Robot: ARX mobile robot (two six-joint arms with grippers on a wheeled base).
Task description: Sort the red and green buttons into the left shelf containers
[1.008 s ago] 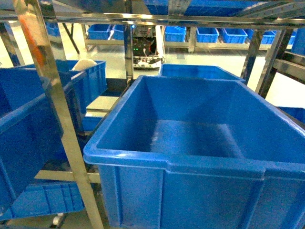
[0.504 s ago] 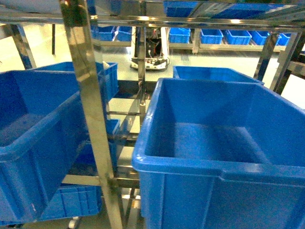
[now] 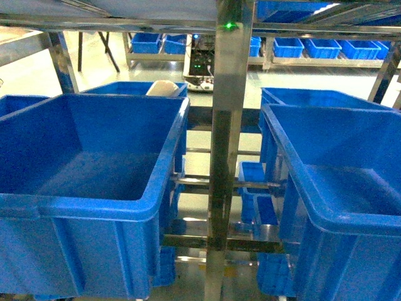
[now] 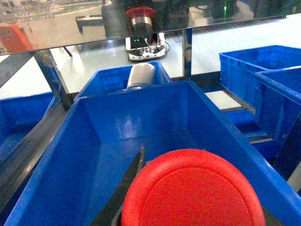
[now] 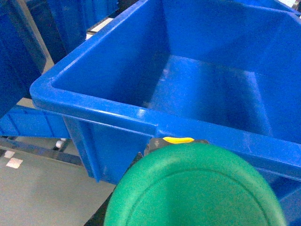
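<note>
Bright, even overhead light is seen in all three views, with glare thrown off the steel post (image 3: 227,125) and the pale floor (image 3: 25,69) washed out. The red cap (image 4: 193,190) and green cap (image 5: 195,188) are rendered soft, too close for focus. Mild blur and saturated blues are noted across the bins (image 3: 94,200).

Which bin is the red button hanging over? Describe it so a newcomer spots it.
Find the steel post mid-frame in the head view. The big deep blue bin left of it sits under the red button. Behind it, unlike the right bin, stands a bin holding a white object.
</note>
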